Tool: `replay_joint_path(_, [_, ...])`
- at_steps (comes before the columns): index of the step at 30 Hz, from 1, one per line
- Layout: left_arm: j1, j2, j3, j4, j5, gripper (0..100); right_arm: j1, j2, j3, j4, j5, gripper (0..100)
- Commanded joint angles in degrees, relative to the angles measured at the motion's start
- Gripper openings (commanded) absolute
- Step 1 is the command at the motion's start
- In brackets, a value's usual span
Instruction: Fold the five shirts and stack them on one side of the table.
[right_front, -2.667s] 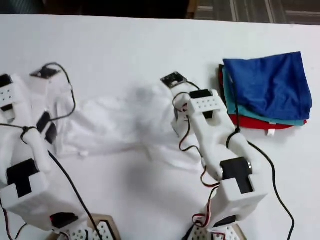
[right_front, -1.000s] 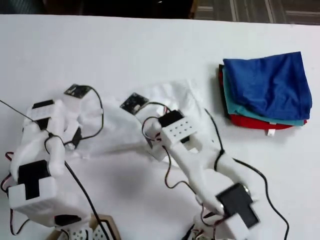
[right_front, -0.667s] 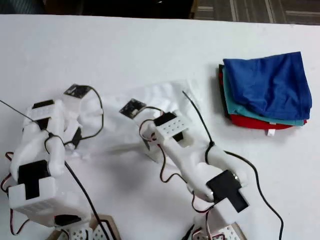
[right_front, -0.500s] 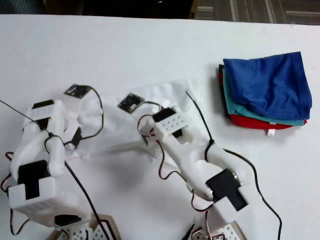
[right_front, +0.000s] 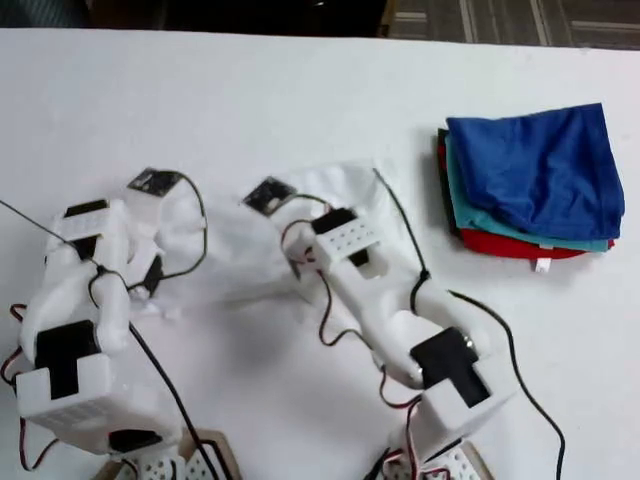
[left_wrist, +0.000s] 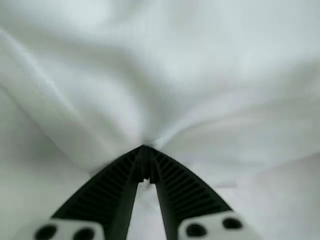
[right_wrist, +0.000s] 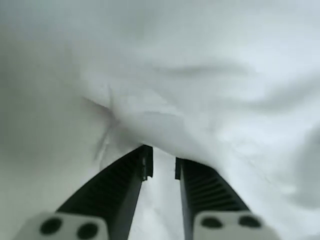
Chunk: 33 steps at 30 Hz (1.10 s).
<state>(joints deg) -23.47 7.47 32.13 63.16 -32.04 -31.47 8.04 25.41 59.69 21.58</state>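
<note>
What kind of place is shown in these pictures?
Probably a robotics lab or workshop bench: two small robot arms stand at a plain white table, with a white shirt and a stack of folded shirts on it.

High view overhead; wrist views close, sharing white shirt (right_front: 235, 255).
</note>
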Motion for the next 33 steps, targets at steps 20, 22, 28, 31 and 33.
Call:
replay_joint_path(20, [-0.6, 0.6, 0.3, -1.1, -0.4, 3, 2.3, -10.1, -2.8, 5.3, 3.4, 3.9])
replay_joint_path(22, [-0.6, 0.6, 0.3, -1.1, -0.4, 3, 1.4, -8.2, -2.7, 5.8, 3.2, 8.4])
replay_joint_path(28, [-0.6, 0.6, 0.3, -1.1, -0.4, 3, -0.5, -4.4, -3.1, 5.5, 3.4, 19.3])
replay_joint_path(31, [-0.6, 0.6, 0.3, -1.1, -0.4, 3, -1.2, -2.6, -3.1, 4.9, 3.3, 19.8])
replay_joint_path(33, [-0.6, 0.6, 0.3, -1.1, -0.4, 3, -1.2, -1.4, -3.2, 3.8, 3.3, 19.8])
